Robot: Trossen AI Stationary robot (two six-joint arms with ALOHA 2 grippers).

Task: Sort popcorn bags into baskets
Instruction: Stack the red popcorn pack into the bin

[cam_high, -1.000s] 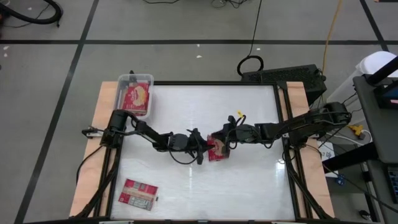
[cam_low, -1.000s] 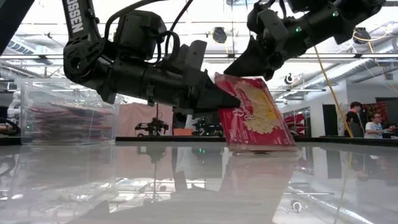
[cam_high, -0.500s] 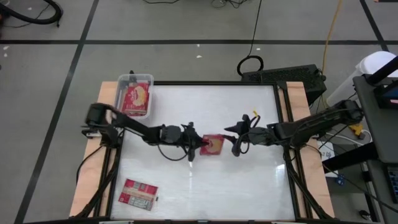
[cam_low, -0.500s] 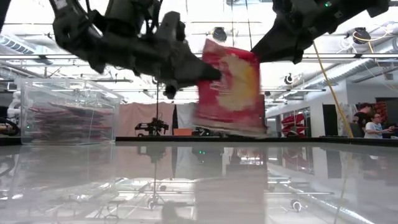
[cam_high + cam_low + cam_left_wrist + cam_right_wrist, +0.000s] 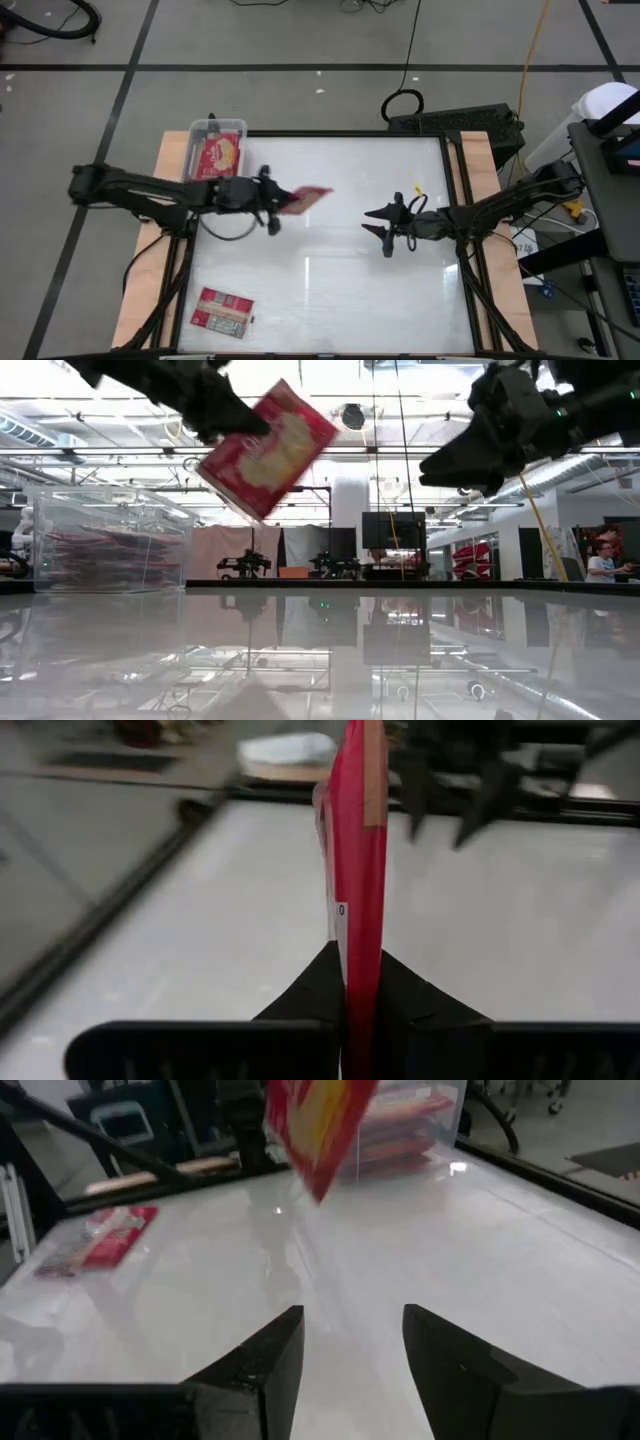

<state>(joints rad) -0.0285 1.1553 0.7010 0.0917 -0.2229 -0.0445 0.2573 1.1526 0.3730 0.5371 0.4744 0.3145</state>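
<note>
My left gripper point(image 5: 272, 203) is shut on a red popcorn bag point(image 5: 302, 199) with a yellow picture, held in the air over the table's left-middle point(image 5: 265, 450). The clear plastic basket point(image 5: 217, 152) stands at the far left corner with another red bag lying flat in it. A third bag point(image 5: 222, 311) lies flat near the front left edge. My right gripper point(image 5: 378, 222) hovers open and holds nothing right of the middle, its fingers point(image 5: 270, 1350) apart and pointing toward the held bag point(image 5: 318, 1120). My left gripper pinches the bag's end nearest the arm point(image 5: 358, 960) between its two fingers point(image 5: 310, 1000), the bag edge-on between them. The fingers come nearly level from the table's left. The bag juts out beyond them toward the right, tilted, lifted clear of the table point(image 5: 240, 490).
The white tabletop point(image 5: 340, 290) is bordered by a dark frame and wooden side rails point(image 5: 150, 240). The basket point(image 5: 110, 540) rises at the left in the low view. People sit in the room beyond the table point(image 5: 600, 560).
My right gripper has opened, let go of the bag and drawn back toward the table's right edge. My left gripper has risen and carried the bag toward the left, toward the basket. The bag, which stood upright on the table, now hangs tilted well above it.
</note>
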